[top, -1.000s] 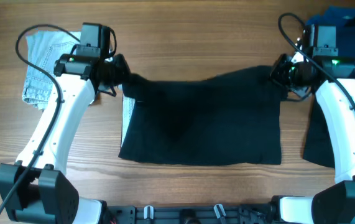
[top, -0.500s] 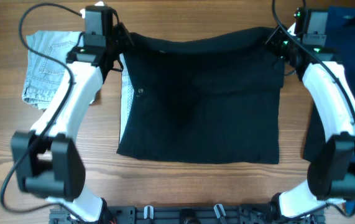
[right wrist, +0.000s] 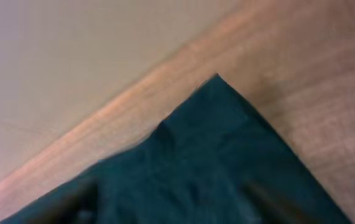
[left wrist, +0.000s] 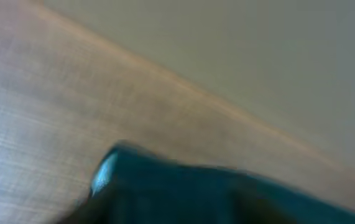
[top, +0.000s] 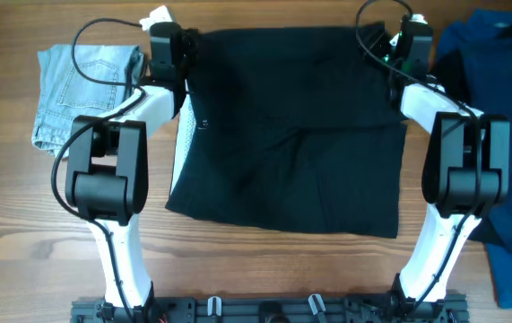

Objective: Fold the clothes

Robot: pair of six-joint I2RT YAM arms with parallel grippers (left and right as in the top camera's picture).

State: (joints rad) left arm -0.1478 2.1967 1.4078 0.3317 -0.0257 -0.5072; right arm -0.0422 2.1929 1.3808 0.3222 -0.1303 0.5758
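Observation:
The black garment (top: 291, 135) lies spread flat over the middle of the table, its far edge close to the table's back edge. My left gripper (top: 175, 36) is at its far left corner. The left wrist view is blurred and shows only dark fabric (left wrist: 227, 193) low in the picture, so the jaws cannot be made out. My right gripper (top: 397, 36) is at the far right corner. In the right wrist view that corner (right wrist: 217, 106) lies flat on the wood, and the jaws of the right gripper (right wrist: 177, 202) stand apart over the cloth.
A folded light-blue denim piece (top: 81, 90) lies at the far left. A royal-blue garment (top: 498, 49) and a black one (top: 457, 81) lie at the right, partly under the right arm. The table's back edge (right wrist: 102, 118) runs just beyond both grippers.
Both arms have moved to the back of the table, drawing the black garment's upper edge with them, so it now lies opened out longer. The right jaws have come apart.

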